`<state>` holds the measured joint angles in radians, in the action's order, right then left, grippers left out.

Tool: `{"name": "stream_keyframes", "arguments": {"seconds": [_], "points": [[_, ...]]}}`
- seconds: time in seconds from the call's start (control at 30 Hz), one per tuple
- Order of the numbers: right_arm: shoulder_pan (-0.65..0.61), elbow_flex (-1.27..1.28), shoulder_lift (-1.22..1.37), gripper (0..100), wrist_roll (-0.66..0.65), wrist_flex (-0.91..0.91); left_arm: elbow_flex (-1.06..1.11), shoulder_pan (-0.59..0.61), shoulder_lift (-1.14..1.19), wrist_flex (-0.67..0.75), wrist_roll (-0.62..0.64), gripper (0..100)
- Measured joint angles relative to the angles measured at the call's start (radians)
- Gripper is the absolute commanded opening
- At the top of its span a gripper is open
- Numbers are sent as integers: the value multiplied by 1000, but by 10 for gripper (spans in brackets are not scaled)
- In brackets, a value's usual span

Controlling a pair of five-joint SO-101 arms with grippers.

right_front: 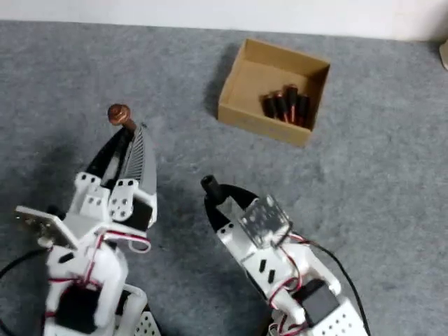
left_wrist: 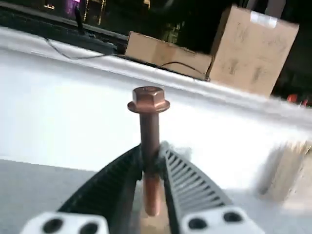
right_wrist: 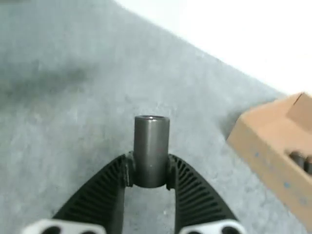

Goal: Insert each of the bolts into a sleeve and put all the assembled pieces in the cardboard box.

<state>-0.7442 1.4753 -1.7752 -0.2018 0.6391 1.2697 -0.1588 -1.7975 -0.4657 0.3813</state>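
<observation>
Grey felt tabletop [right_front: 378, 175], left gripper [left_wrist: 152, 161] clamping bolt [left_wrist: 149, 122], right gripper [right_wrist: 150, 171] clamping sleeve [right_wrist: 151, 144], cardboard box [right_front: 241, 106] beyond.

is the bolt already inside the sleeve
No, the left gripper holds the bolt while the right gripper holds the sleeve apart from it.

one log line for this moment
left gripper shut on bolt | right gripper shut on sleeve | box holds assembled pieces

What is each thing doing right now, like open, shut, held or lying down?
left pincer: shut on the bolt
bolt: held by its shaft, head free
right pincer: shut on the sleeve
sleeve: held, no bolt in it
cardboard box: open on top
assembled pieces: lying inside the cardboard box
</observation>
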Motion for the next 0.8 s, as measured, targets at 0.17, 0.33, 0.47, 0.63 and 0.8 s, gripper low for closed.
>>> {"name": "stream_keyframes", "arguments": {"seconds": [0.17,0.33,0.47,0.63,0.8], "points": [[0,5,-23,5,-3,-2,43,-84,2,38,100,6],[-5,5,-54,5,-3,-2,44,-273,9,9,150,6],[-6,12,-54,5,-3,-2,44,-365,9,9,153,6],[-6,14,-55,5,-3,-2,51,-364,9,-21,153,6],[28,14,-55,5,-3,-2,51,-365,9,-55,153,7]]}}
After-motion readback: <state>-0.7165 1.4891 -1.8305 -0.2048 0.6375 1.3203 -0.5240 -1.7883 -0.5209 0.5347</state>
